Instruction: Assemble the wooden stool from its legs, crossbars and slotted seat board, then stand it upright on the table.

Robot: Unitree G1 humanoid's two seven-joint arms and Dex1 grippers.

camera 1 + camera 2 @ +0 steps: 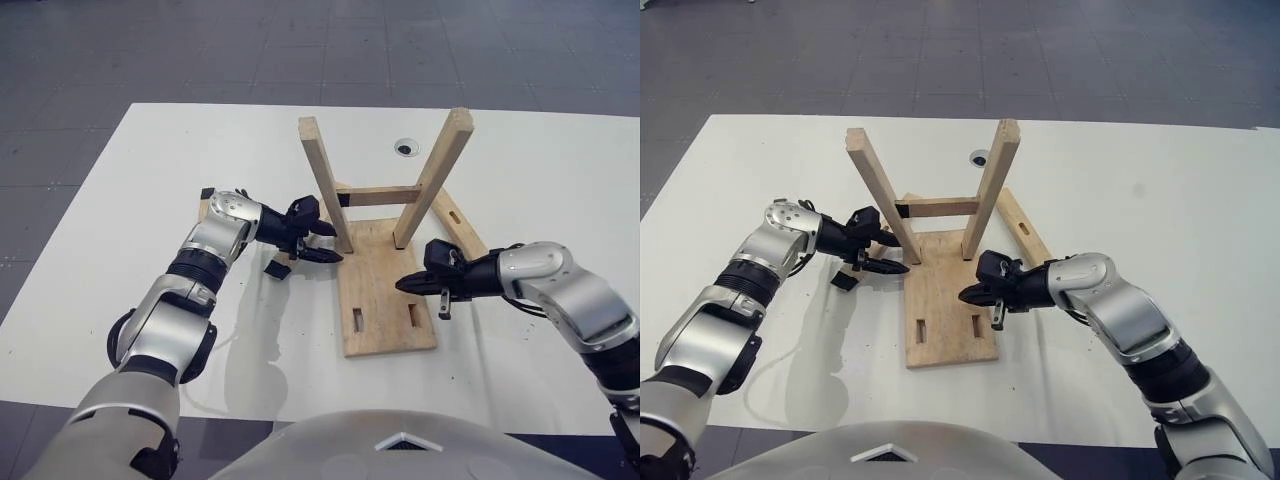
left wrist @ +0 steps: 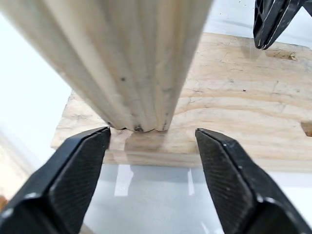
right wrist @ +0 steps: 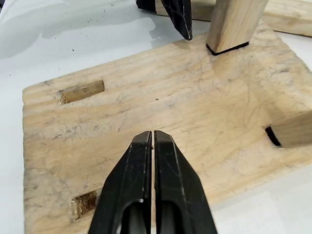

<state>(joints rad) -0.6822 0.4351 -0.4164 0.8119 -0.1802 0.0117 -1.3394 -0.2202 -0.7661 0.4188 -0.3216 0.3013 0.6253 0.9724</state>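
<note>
Wears glossy silver-grey shells on left arm (image 1: 205, 255) and right arm (image 1: 570, 290), rounded at the joints, split by black ribbed rings. Ends in matte black left gripper (image 1: 325, 243) and right gripper (image 1: 400, 285), with wedge-shaped fingers (image 2: 73, 175), finely textured inside. Carries a thin black cable (image 1: 528, 308) by the right wrist.
</note>
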